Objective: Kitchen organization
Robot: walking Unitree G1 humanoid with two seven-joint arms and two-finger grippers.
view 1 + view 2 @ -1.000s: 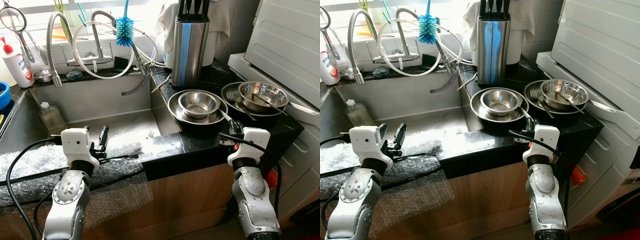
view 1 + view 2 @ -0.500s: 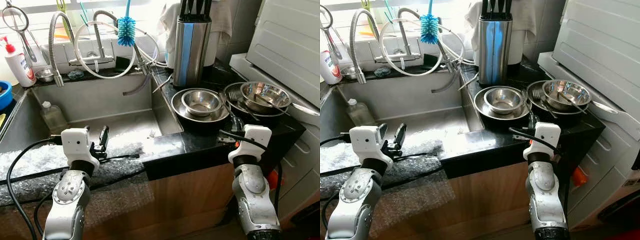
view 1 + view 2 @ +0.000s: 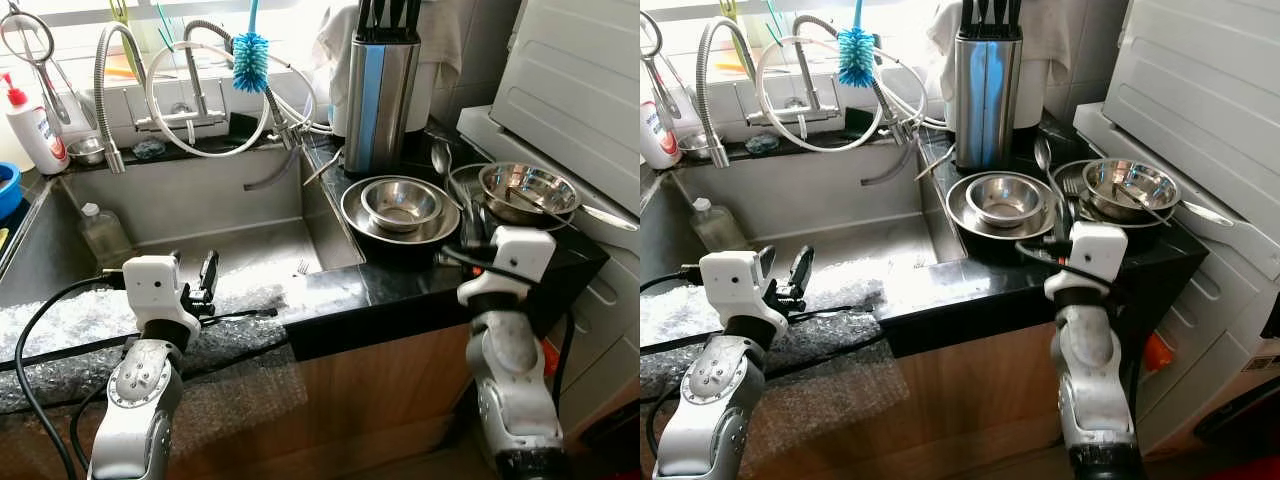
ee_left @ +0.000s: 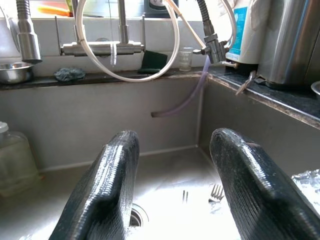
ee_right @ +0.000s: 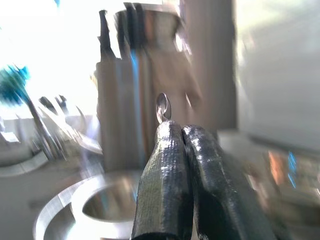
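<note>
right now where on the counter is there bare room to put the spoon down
Bare black counter along the front edge, between the sink and the right gripper, which holds the spoon. Crowded behind: nested steel bowls, pan of utensils, knife block.

Sunlit window sill [image 3: 150, 60], steel sink [image 3: 200, 215], black countertop [image 3: 400, 280], wooden cabinet front [image 3: 370, 390], tiled wall [image 3: 470, 50]

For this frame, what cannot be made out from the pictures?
- Right wrist view: motion blur smears the knife block and bowls; only the spoon bowl shows past the shut fingers, its handle hidden between them.
- Left wrist view: the sink drain is partly covered by the left gripper's fingers.
- Head views: the right gripper's fingertips are dark and blurred against the pans.
- Soap bottle label: too small to read.
</note>
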